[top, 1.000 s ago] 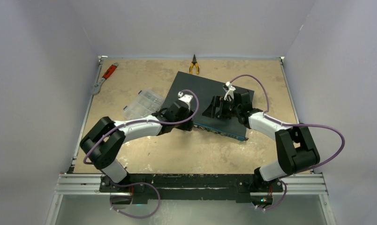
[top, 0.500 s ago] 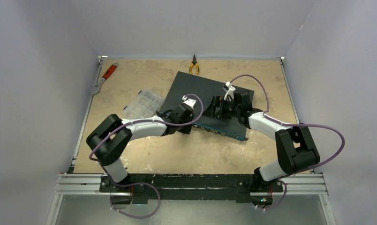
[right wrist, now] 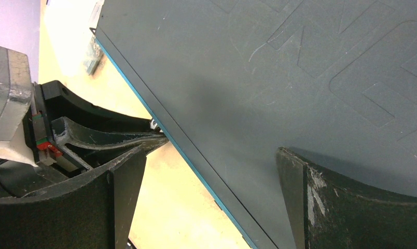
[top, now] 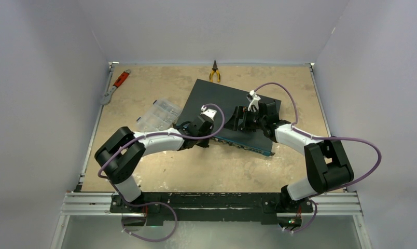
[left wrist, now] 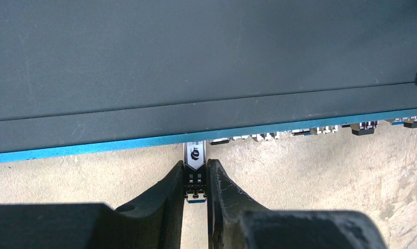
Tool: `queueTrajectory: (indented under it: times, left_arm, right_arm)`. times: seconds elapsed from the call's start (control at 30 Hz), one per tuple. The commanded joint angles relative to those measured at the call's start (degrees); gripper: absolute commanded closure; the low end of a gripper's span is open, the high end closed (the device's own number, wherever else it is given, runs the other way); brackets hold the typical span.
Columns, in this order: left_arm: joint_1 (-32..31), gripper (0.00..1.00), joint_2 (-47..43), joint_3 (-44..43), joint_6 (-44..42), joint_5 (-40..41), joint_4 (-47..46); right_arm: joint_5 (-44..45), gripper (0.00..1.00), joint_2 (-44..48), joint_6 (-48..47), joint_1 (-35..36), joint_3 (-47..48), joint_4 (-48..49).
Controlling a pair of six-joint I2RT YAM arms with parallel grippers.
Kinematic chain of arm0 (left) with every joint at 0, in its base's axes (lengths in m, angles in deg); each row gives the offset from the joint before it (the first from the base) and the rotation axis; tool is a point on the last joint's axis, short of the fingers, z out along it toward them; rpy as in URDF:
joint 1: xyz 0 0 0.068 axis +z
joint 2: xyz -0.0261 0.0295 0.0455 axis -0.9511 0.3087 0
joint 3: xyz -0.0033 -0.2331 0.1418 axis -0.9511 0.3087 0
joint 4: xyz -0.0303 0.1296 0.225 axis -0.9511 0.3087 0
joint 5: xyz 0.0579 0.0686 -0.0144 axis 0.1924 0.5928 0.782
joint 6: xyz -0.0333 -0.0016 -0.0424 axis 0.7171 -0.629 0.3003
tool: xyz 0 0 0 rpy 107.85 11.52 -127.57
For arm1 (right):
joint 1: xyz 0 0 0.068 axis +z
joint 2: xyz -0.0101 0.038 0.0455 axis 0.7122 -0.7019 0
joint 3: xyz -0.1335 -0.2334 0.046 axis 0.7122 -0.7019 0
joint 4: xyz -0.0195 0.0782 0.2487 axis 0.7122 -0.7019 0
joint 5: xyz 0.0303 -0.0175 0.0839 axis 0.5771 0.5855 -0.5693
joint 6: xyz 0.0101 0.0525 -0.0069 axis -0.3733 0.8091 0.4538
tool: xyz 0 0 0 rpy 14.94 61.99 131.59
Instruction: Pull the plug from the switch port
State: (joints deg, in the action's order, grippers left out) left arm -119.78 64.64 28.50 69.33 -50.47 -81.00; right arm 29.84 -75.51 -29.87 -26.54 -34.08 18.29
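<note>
The switch (top: 232, 101) is a flat dark-teal box lying at an angle on the table, its blue-edged port face (left wrist: 92, 149) turned toward the arms. A small plug (left wrist: 195, 179), black with a white label, sticks out of a port in that face. My left gripper (left wrist: 196, 165) is shut on the plug, one finger pressed against each side. In the top view this gripper (top: 204, 137) sits at the switch's near edge and hides the plug. My right gripper (right wrist: 211, 153) stands wide open above the switch's top (right wrist: 279, 78), holding nothing.
A clear plastic compartment box (top: 158, 115) lies just left of the switch. Yellow-handled pliers (top: 214, 72) rest at the back edge, and a red-handled wrench (top: 115, 85) lies at the back left. The tan table surface (top: 217, 166) stretches in front of the switch.
My left arm has stayed at the switch's front edge and its jaws have closed onto the plug. The right arm has not moved.
</note>
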Motion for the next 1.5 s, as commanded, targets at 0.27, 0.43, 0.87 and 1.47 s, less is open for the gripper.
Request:
queueTrajectory:
  times: [0.27,0.43,0.87,1.47]
  left_arm:
    - [-0.2,1.0,-10.6,5.6,2.5,-0.1,3.1]
    - [-0.3,1.0,-13.9,9.0,4.0,-0.3,4.1]
    - [-0.4,1.0,-17.2,13.1,12.6,8.0,12.9]
    - [-0.4,0.57,-18.9,13.0,14.8,12.1,17.5]
  right_arm:
    - [-0.2,0.01,-1.8,-0.9,0.3,-0.6,-1.6]
    - [-0.2,0.01,-1.8,-1.1,0.4,-0.4,-1.8]
    - [-0.4,0.01,-1.3,-0.9,0.3,0.0,-2.0]
    - [-0.2,0.01,-1.3,-1.0,0.3,0.0,-2.1]
